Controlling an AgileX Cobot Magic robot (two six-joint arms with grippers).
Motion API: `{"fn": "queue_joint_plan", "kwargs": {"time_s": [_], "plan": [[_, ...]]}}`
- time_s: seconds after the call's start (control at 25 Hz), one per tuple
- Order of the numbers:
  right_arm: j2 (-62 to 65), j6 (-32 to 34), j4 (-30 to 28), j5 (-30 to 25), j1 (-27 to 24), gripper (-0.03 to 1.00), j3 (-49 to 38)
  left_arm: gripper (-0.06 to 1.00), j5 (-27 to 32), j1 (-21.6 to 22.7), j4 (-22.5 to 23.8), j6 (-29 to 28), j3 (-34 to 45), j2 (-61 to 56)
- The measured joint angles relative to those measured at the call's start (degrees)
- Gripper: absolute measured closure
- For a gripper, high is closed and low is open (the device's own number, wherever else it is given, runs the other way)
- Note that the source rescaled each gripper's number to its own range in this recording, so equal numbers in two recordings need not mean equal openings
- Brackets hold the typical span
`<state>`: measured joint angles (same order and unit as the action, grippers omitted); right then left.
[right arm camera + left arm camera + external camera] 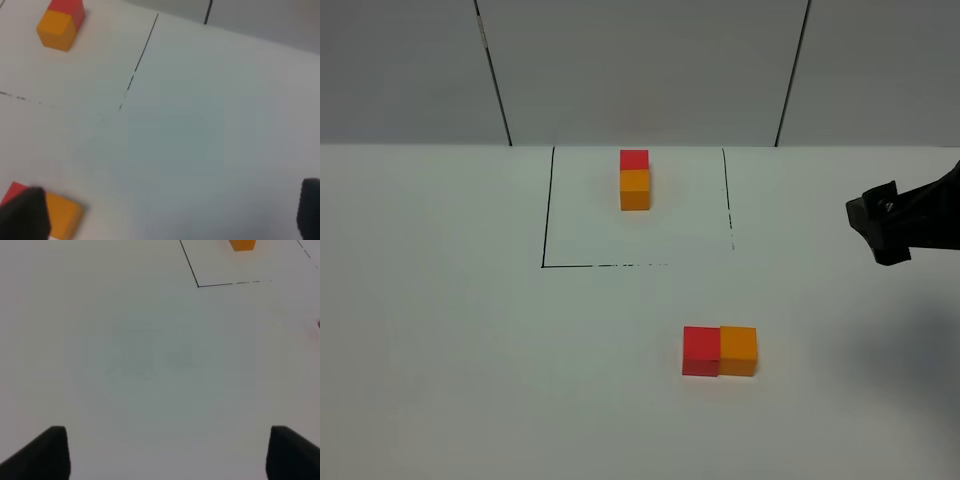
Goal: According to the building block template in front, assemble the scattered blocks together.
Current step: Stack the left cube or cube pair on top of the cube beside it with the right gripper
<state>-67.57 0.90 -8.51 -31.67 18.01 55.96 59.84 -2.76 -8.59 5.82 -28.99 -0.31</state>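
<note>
Looking light and rigid, the touching red cube (701, 351) and orange cube (738, 350) suit a pinch across opposite flat faces; left pincer (167, 437) and right pincer (170, 202) gape empty.

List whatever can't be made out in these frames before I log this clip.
Left gripper: outside the exterior high view; the left wrist view shows only its fingertips, cut by the frame edge.
Building block template: the left wrist view catches only an orange corner at the frame edge.
Red block: right wrist view, largely hidden behind the right gripper finger.
Seam between red block and orange block: too small to tell flush or gapped.
</note>
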Motion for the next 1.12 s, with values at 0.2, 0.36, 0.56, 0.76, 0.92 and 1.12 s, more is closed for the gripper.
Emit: {"fn": "queue_joint_plan", "kwargs": {"time_s": [0.2,0.36,0.56,0.76,0.92,1.12], "plan": [[-0.91,-8.67,-1.05,-0.16,0.00,-0.03,0.00,0.25,0.00,0.00,0.00,0.00,0.00,0.00],[-5.63,-18.22,-0.73,-6.46,0.00,-0.03,3.36,0.25,0.00,0.00,0.00,0.00,0.00,0.00],[-16.45,-32.00,-0.21,-19.13,2.23,-0.03,12.60,0.25,0.00,0.00,0.00,0.00,0.00,0.00],[-29.35,-41.06,0.10,-28.23,7.13,-0.03,22.71,0.25,0.00,0.00,0.00,0.00,0.00,0.00],[-38.49,-44.22,0.10,-31.24,10.42,-0.03,28.96,0.25,0.00,0.00,0.00,0.00,0.00,0.00],[-44.59,-46.88,1.70,-31.38,12.43,-0.03,30.84,0.25,0.00,0.00,0.00,0.00,0.00,0.00]]}}
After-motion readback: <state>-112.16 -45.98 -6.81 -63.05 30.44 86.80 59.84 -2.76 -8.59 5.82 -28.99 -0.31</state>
